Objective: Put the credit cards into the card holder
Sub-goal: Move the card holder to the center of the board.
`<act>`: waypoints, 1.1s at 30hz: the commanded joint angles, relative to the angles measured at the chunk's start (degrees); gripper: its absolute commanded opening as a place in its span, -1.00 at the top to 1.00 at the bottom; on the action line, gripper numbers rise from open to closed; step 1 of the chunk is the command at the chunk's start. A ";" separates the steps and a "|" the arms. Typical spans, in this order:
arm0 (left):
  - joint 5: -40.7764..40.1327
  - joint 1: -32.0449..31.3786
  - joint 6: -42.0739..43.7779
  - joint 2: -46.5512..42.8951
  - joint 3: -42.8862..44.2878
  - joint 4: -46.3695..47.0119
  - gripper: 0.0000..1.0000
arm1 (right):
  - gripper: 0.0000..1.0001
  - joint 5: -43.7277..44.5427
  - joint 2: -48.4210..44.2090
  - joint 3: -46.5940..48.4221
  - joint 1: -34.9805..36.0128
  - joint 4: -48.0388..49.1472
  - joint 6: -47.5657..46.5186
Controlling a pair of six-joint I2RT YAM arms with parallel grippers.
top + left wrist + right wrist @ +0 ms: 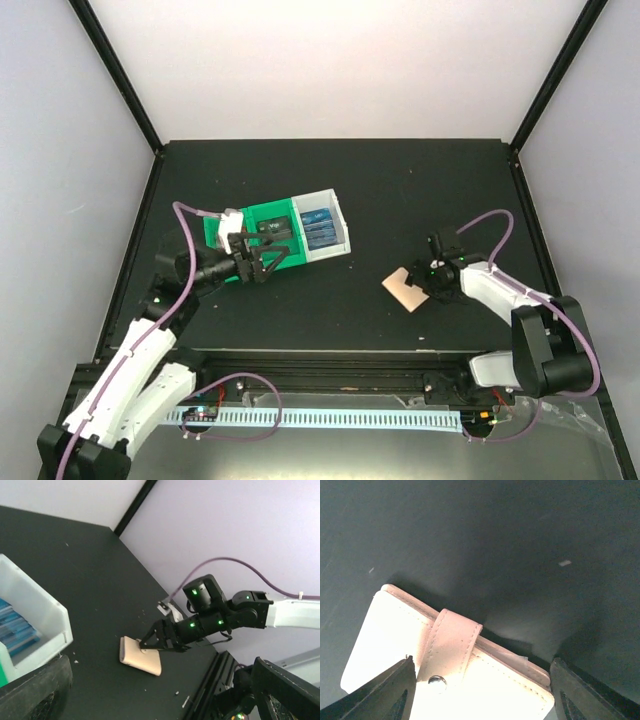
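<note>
The right claw (428,287) sits low over the card holder (405,290), right of centre in the overhead view. Its fingers (385,692) stand spread apart, one at each bottom corner of the right wrist view, with the holder's snap end between them. Whether the fingers touch the leather yet I cannot tell. The left wrist view shows the same claw (159,639) nosing onto the holder's (140,656) far edge, the holder lying flat on the dark surface (400,190).

The holder looks shut: the strap (451,645) folds over its edge and the metal snap (437,681) sits at the strap's end, apparently fastened. So, as I judge it, the task has barely begun. The holder must be opened first, and no card is in it that can be seen.

The left claw (262,258) hangs wide open and empty over the green bin (262,215), left of centre in the overhead view. The credit cards (320,227) lie as a blue stack in the white bin (342,235) just beside it, well apart from the holder. All of them, as far as can be seen, are left to move.
</note>
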 commanded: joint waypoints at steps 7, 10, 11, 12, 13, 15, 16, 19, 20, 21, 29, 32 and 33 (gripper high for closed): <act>-7.77 -11.09 -3.43 6.46 -2.54 -1.35 -0.98 | -0.38 2.19 6.58 2.00 21.03 1.15 16.11; -11.83 -14.45 -5.76 7.87 -4.26 -1.71 -0.98 | -0.41 -3.29 7.24 1.53 24.27 6.26 20.80; -13.63 -15.62 -7.09 8.22 -5.20 -1.25 -0.98 | -0.45 -4.79 7.18 1.25 25.05 7.84 22.02; -14.91 -16.72 -8.41 8.58 -6.40 -0.35 -0.98 | -0.48 -5.93 7.02 1.07 25.69 9.35 22.94; -15.99 -17.87 -9.73 9.02 -7.49 0.73 -0.98 | -0.52 -6.98 6.88 0.86 26.12 10.66 23.44; -18.21 -20.03 -12.41 10.05 -9.49 2.25 -0.98 | -0.57 -8.86 6.59 0.65 26.84 14.09 22.86; -19.62 -21.16 -13.56 10.53 -10.16 2.67 -0.98 | -0.59 -10.10 6.75 0.56 27.24 15.93 21.86; -24.14 -24.03 -16.06 12.51 -11.21 2.67 -0.98 | -0.59 -11.88 8.50 2.42 29.68 16.18 18.89; -25.65 -24.73 -16.93 13.59 -11.22 2.43 -0.98 | -0.58 -11.07 8.90 2.89 30.45 15.62 18.31; -26.81 -25.24 -17.76 14.35 -11.23 2.31 -0.98 | -0.56 -10.79 9.14 2.89 31.12 15.79 17.99; -29.48 -27.41 -24.90 21.17 -14.64 9.16 -0.80 | -0.39 2.20 7.82 5.97 35.16 8.70 12.42; -28.98 -27.98 -25.11 23.93 -14.03 11.17 -0.60 | -0.39 8.50 7.96 10.33 35.72 1.94 7.21; -28.76 -28.17 -24.95 24.90 -13.59 11.57 -0.55 | -0.39 10.06 8.21 11.80 36.01 0.14 5.41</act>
